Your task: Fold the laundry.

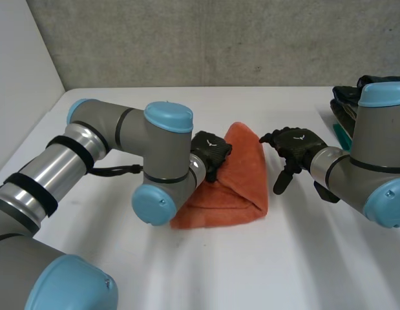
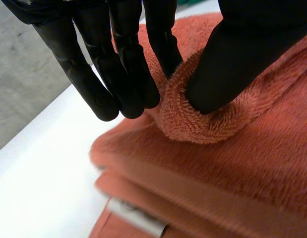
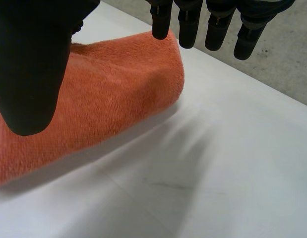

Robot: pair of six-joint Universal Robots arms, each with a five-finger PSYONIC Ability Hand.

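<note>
Left arm [image 1: 90, 161] is reaching in from the near left corner of the white table [image 1: 284, 258]. Its left hand [image 1: 210, 152] is pinching a small ridge of the folded orange towel [image 1: 238, 181] between thumb and fingers, at the towel's left edge. The towel is lying in the middle of the table, with its long axis running from the near edge to the far edge and its narrow end pointing to the far edge. Just beside its right edge the right hand [image 1: 293, 147] is hovering, fingers relaxed and holding nothing.
</note>
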